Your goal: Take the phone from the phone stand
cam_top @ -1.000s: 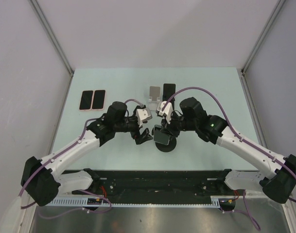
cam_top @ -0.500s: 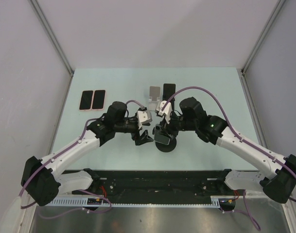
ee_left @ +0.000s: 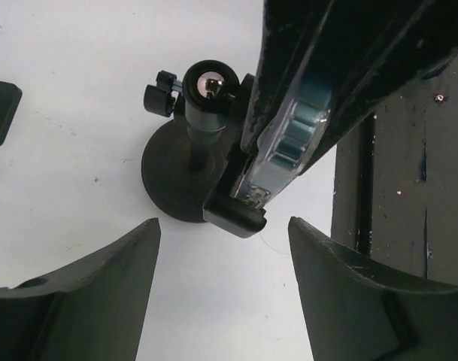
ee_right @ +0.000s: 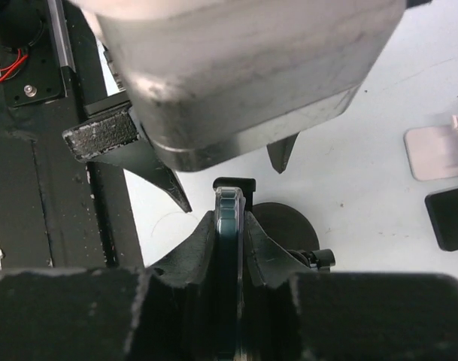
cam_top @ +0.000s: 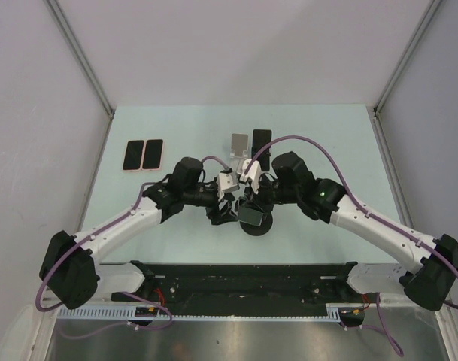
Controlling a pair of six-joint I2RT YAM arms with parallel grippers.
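Note:
The phone [cam_top: 251,215] sits edge-on in the black phone stand [cam_top: 256,226], which has a round base. My right gripper [cam_top: 253,201] is shut on the phone; in the right wrist view both fingers [ee_right: 200,244] press the phone's clear-cased edge [ee_right: 229,241] above the stand's clip. My left gripper [cam_top: 225,212] is open just left of the stand. In the left wrist view its jaws stand wide apart around the stand's lower clip [ee_left: 236,218], touching nothing, with the base [ee_left: 168,177] and the phone's edge [ee_left: 292,135] ahead.
Two phones [cam_top: 134,155] [cam_top: 153,153] lie flat at the far left. A pale stand [cam_top: 239,144] and a black phone [cam_top: 262,140] sit behind the grippers. A black rail [cam_top: 244,278] runs along the near edge.
My left gripper has stayed close up to the stand, still open but closing. My right gripper has stayed shut on the phone and shifted slightly left.

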